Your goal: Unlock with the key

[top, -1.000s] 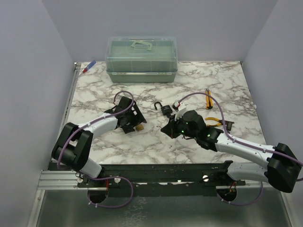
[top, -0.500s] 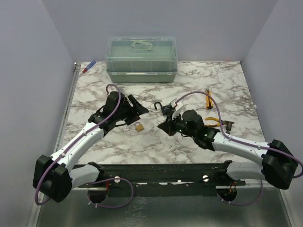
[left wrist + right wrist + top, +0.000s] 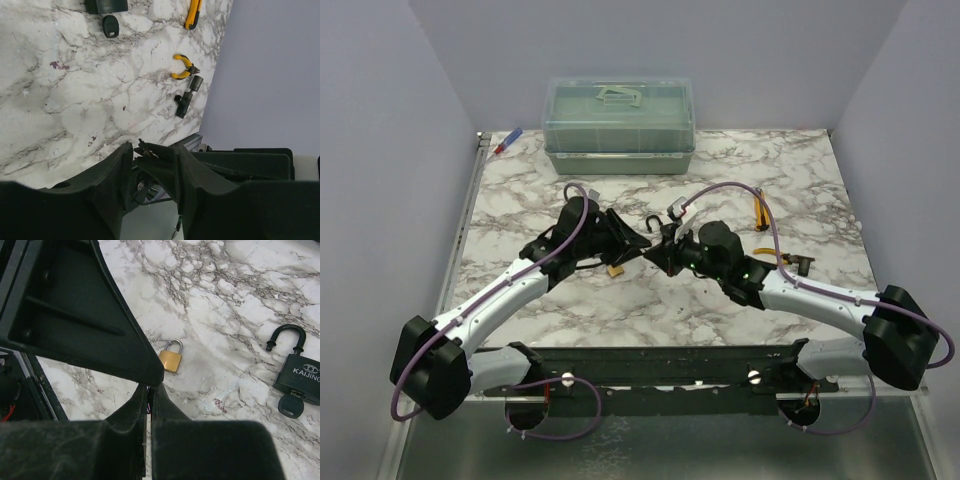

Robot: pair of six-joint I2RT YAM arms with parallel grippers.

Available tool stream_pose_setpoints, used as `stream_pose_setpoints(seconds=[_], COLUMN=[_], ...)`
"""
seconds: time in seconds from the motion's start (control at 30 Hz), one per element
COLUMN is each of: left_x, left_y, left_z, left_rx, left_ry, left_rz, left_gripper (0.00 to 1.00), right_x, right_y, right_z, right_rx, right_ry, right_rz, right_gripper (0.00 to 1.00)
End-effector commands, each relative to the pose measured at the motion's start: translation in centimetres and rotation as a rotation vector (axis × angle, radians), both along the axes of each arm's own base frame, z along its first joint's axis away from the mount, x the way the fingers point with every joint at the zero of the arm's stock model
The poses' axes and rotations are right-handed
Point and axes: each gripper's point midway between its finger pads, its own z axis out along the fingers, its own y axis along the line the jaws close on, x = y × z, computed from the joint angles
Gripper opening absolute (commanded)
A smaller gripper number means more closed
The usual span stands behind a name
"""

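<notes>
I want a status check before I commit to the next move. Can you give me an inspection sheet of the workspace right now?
Surface: marble-patterned table, no damage seen.
Job's things: key head sits at the keyway end of the black padlock, blade hidden; one shackle leg is free; brass padlock, shackle closed.
Clutter: yellow pliers; yellow knife; black socket tool; lidded box; pen.
Grippers: left gripper open, empty; right gripper shut on a small key; both near the padlocks.
Cables: purple cables loop off both wrists, no snag seen.
Surroundings: plain walls on three sides.
</notes>
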Motion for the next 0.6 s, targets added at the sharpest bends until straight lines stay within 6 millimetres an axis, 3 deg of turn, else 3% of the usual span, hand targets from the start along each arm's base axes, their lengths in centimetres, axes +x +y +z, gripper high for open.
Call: stream_pose_setpoints(seconds=[0.0, 0.27, 0.37, 0.43, 0.57], left_x=[-0.1, 0.2, 0.4, 0.5, 0.8], left_y=[-1.0, -0.9, -0.7, -0.4, -0.1], left_z=[0.0, -0.4, -0.4, -0.3, -0.6], left_rx=[-0.031, -0.019, -0.013, -0.006, 0.010], left_ry=[0.013, 0.008, -0.003, -0.017, -0.022], left_rz=[0.001, 0.023, 0.036, 0.049, 0.072], left_gripper=[0.38, 0.28, 0.30, 0.37, 0.38], right_x=[0.5, 0.4, 0.3, 0.3, 0.2], right_y=[0.7, 0.8, 0.8, 0.7, 0.6], right_z=[1.4, 1.5, 1.4, 1.5, 1.5], right_rx=[0.017, 0.021, 0.018, 0.016, 0.016], right_ry=[-0.038, -0.040, -0.038, -0.037, -0.038], right_rz=[0.020, 0.027, 0.028, 0.028, 0.029], right_gripper=[0.00, 0.00, 0.00, 0.00, 0.00])
